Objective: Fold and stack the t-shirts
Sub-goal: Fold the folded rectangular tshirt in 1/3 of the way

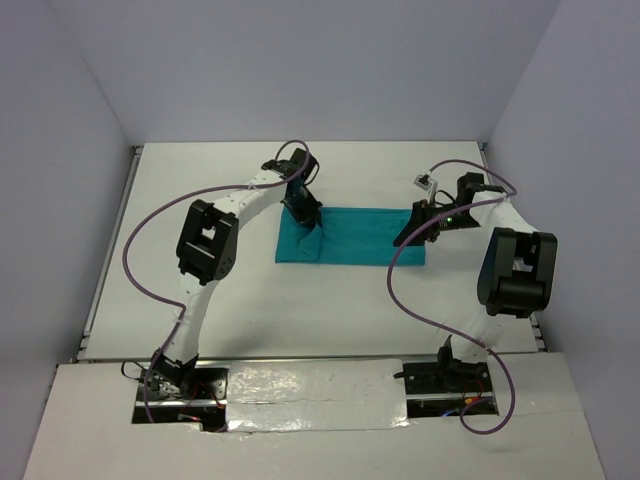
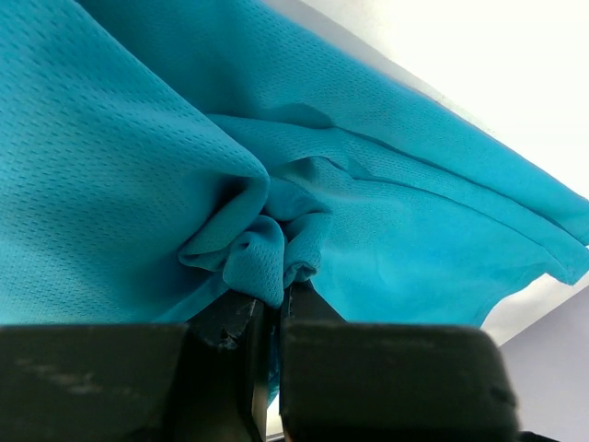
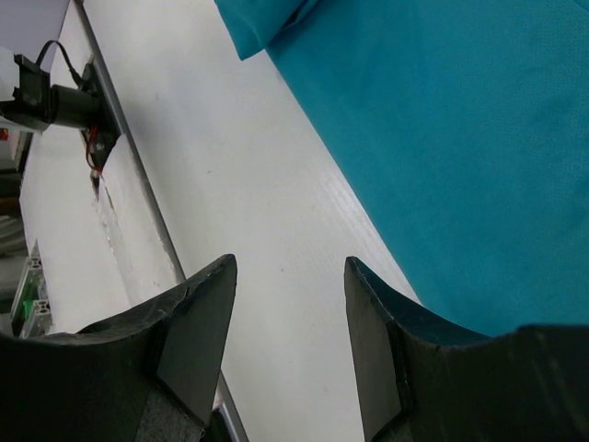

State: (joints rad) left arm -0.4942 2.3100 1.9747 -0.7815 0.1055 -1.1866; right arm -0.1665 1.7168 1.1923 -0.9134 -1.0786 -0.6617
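The teal t-shirt lies folded into a wide band in the middle of the white table. My left gripper is at the shirt's left part, shut on a bunched fold of teal cloth, which bulges out between the black fingers. My right gripper hovers at the shirt's right edge, open and empty. In the right wrist view its fingers frame bare table, with the shirt to the right of them.
The white table is walled on three sides. A small grey fixture with a cable sits behind the right gripper; a black device with cables shows in the right wrist view. Purple cables loop over both arms.
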